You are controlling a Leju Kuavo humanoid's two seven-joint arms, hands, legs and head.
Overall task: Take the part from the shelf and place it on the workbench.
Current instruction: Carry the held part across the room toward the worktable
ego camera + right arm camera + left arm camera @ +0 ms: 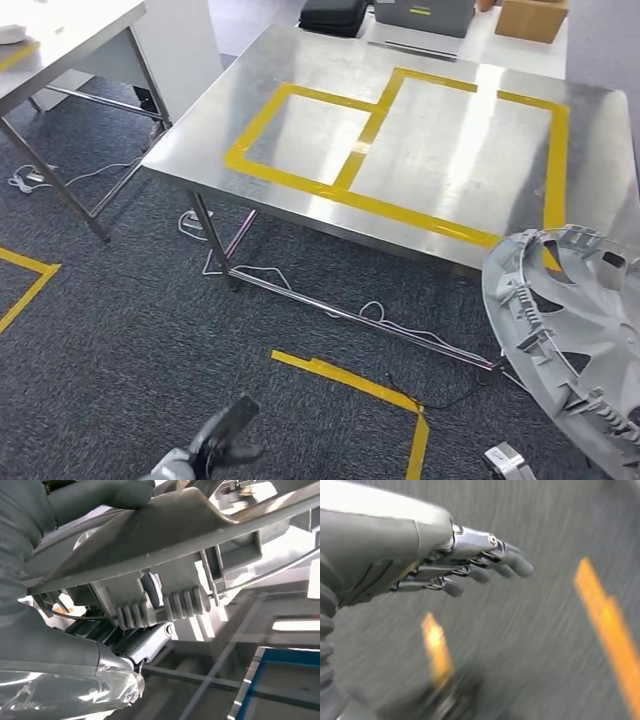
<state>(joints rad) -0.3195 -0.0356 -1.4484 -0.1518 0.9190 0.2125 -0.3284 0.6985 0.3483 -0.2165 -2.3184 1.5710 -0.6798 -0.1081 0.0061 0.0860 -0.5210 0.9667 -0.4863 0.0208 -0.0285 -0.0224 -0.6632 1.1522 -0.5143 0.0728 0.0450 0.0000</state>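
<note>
Head view: big grey wheel cover (577,340) up in air, just above right arm, near corner of shiny workbench (423,150) with yellow tape. Left hand (223,435) low over carpet, far from table.

Left wrist view: left hand (471,565) holds nothing, fingers straight, close together.

Right wrist view: right hand (124,630) grips wheel cover (170,535) rim, thumb over it, fingers under it.

head view looks down at the workbench (423,150) from nearby; wrist views sit close behind each hand.

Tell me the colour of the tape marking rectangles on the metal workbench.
Yellow tape on the silver workbench, clearest in the head view.
</note>
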